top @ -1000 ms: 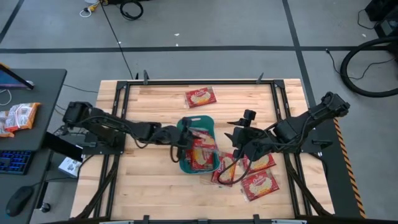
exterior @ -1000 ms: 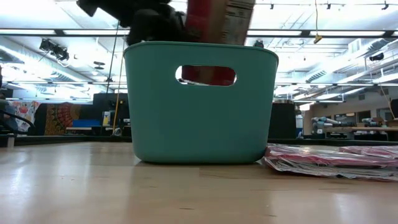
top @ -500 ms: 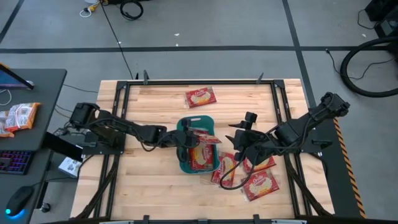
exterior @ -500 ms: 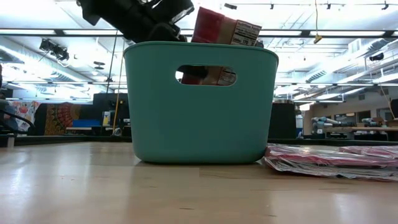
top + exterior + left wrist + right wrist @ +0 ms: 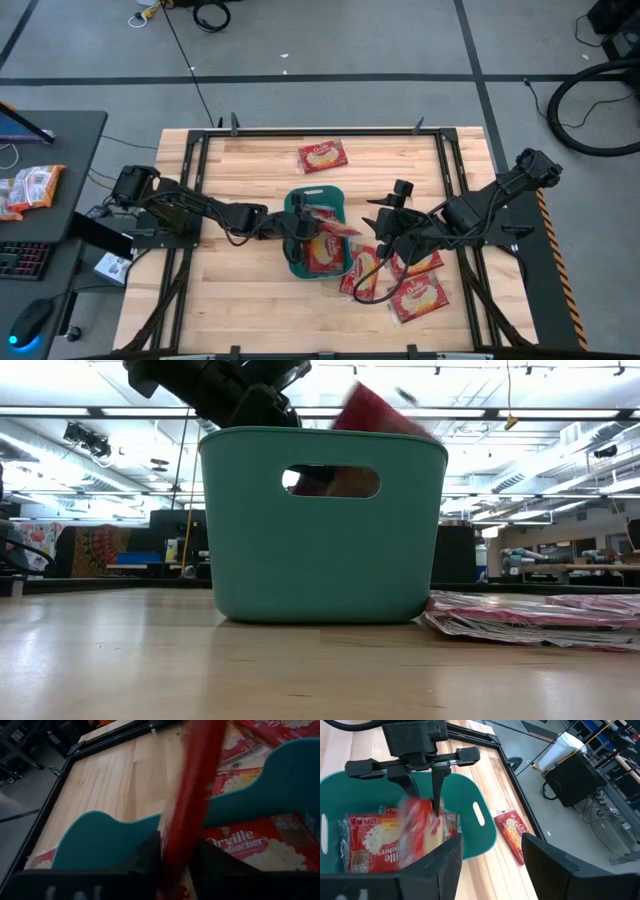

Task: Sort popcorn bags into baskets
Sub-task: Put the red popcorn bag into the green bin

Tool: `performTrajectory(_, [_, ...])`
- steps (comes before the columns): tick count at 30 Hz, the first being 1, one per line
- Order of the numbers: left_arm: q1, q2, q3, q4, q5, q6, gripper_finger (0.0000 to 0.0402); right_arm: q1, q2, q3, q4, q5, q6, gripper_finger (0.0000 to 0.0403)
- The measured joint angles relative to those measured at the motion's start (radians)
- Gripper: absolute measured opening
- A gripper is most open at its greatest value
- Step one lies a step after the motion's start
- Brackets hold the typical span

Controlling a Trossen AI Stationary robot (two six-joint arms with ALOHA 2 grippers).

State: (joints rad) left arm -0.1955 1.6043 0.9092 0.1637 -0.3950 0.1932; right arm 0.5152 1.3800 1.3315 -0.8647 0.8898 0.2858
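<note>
- The left gripper (image 5: 292,228) is over the teal bin (image 5: 294,265); its fingers (image 5: 438,785) stand a little apart, with 1 blurred red popcorn bag (image 5: 420,832) between them.
- More bags lie flat inside the bin.
- The right gripper (image 5: 388,222) is beside the bin, jaws apart and empty, above bags (image 5: 418,295) on the table (image 5: 240,170).
- 1 bag (image 5: 322,155) lies alone near the far edge.

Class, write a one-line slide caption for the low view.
Red popcorn bag tips into the teal bin.

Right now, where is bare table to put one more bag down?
Bare wood lies left of the bin and along the far edge beside the lone bag. Right of the bin is crowded: loose bags and the right gripper.
</note>
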Motion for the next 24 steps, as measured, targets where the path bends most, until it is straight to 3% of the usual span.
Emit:
performTrajectory(4, [0.001,0.0,0.0,0.0,0.005,0.0,0.015,0.0,0.0,0.0,0.0,0.0,0.0,0.0208])
performTrajectory(9, [0.001,0.0,0.0,-0.003,0.135,0.0,0.0198,0.0,0.0,0.0,0.001,-0.001,0.0,0.0208])
performTrajectory(13, [0.0,-0.007,0.001,-0.026,0.222,0.021,0.0207,0.0,0.0,0.0,0.001,-0.001,0.0,0.0208])
performTrajectory(24, [0.008,-0.162,0.002,-0.132,0.216,0.035,0.0208,0.0,0.001,0.0,0.005,-0.001,0.0,0.0208])
